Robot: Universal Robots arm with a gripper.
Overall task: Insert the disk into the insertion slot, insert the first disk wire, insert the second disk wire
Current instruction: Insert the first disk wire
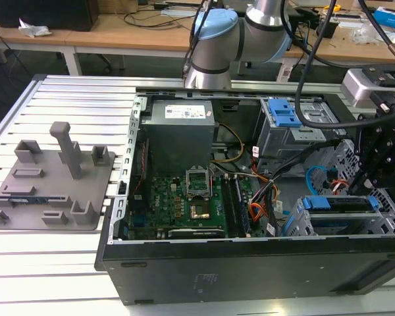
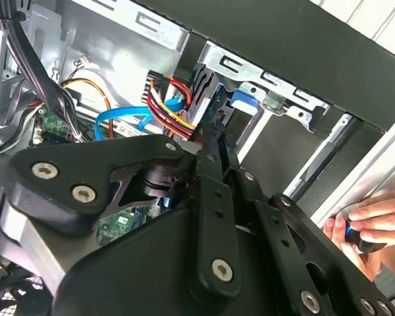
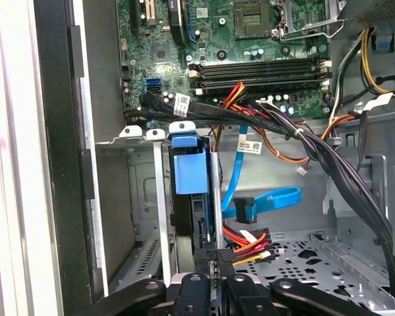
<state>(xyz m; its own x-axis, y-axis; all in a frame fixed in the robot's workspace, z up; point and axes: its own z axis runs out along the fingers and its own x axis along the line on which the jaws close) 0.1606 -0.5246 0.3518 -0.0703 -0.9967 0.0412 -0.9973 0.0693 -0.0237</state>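
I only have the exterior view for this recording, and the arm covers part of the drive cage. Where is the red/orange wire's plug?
Observer: In the first wrist view the first disk wire ends in a dark plug right at the gripper, beside the disk.
Operator: And the blue cable?
Observer: The second disk wire loops beside the disk; I can't tell whether it's plugged in.
Operator: Anyone nearby?
Observer: In the second wrist view a person's hand shows outside the case wall.

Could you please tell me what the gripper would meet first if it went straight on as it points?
Most likely the edge of the disk, close ahead of the gripper, with the plug of the red wires between them; depth is unclear.
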